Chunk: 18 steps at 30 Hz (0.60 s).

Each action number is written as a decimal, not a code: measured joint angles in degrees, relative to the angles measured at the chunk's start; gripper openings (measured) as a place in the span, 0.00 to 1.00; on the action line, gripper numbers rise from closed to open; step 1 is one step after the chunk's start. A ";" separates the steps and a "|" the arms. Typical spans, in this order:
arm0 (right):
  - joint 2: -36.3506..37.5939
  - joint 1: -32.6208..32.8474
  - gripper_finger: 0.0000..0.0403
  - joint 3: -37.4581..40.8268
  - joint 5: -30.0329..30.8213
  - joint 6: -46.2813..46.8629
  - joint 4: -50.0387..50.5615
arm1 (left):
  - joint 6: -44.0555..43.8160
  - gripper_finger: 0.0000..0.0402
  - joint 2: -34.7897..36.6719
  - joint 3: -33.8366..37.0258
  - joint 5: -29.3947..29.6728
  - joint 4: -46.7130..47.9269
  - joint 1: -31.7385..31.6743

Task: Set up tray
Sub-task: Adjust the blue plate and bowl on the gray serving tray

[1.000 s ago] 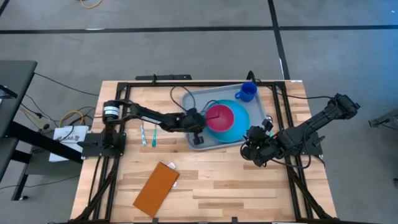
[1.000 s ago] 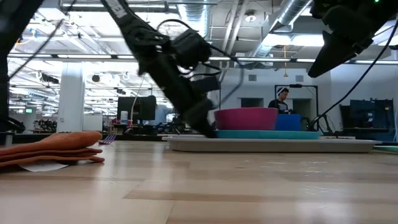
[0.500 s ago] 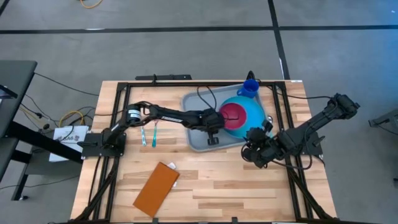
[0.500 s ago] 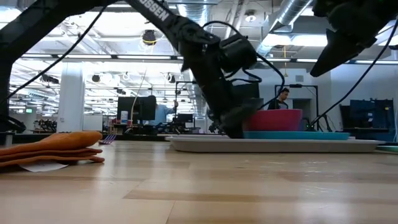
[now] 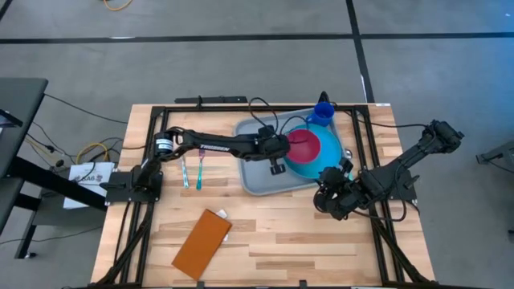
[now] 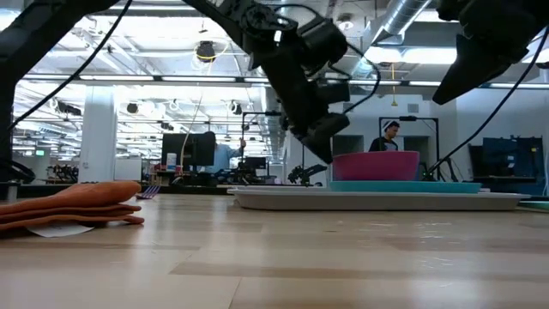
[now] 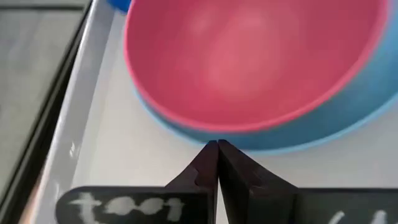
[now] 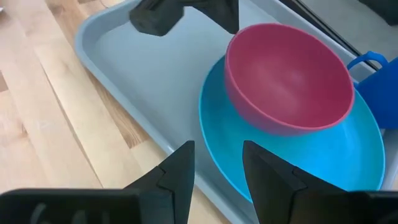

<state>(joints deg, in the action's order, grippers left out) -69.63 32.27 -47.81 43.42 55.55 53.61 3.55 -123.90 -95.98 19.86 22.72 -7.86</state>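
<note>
Two grippers I run: left gripper point(image 5: 277, 165), fingers together and empty, above the tray point(image 5: 255, 178); right gripper point(image 5: 328, 201), fingers apart, beside it.

From the left wrist view I see the pink bowl point(image 7: 249, 62) cut off at the frame edge. Blue mug point(image 5: 320, 114) sits in full view from overhead. Two utensils point(image 5: 192, 171) on the worktop: at least one is a fork.

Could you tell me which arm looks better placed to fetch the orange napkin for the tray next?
Probably the left. Its gripper hangs shut and empty over the tray, on the same side as the napkin. The right gripper, open, sits by the tray's front right corner near the blue plate.
</note>
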 joint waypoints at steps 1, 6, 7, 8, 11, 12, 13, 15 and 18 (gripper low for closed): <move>0.00 0.00 0.31 0.00 -0.02 0.00 0.06 | -0.06 0.00 -0.04 0.34 -0.29 -0.16 -0.31; 0.00 -0.01 0.31 0.02 -0.02 0.00 0.22 | 0.41 0.00 -0.04 0.54 -3.21 -3.88 -0.87; -0.02 -0.05 0.31 0.00 -0.02 0.00 0.26 | 0.86 0.00 -0.04 0.54 -4.08 -4.54 -0.87; -0.02 -0.15 0.31 0.00 -0.02 0.00 0.30 | 1.27 0.00 -0.04 0.54 -4.45 -4.96 -0.87; -0.02 -0.15 0.31 0.01 -0.02 -0.04 0.35 | 1.71 0.00 -0.04 0.54 -4.15 -6.95 -0.83; -0.01 -0.15 0.31 0.00 -0.02 -0.04 0.35 | 1.71 0.00 -0.04 0.54 -4.51 -7.42 -0.83; -0.02 -0.15 0.31 0.00 -0.02 -0.03 0.35 | 1.74 0.00 -0.04 0.54 -5.02 -7.76 -0.83; -0.02 -0.14 0.31 0.01 -0.02 -0.02 0.35 | 1.73 0.00 -0.04 0.54 -5.95 -8.05 -0.83; -0.02 -0.15 0.31 0.00 -0.02 -0.09 0.35 | 1.71 0.00 -0.04 0.54 -5.99 -8.31 -0.79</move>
<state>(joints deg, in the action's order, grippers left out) -69.65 32.12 -47.81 43.40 55.46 53.95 5.26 -123.94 -95.44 13.87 14.41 -8.65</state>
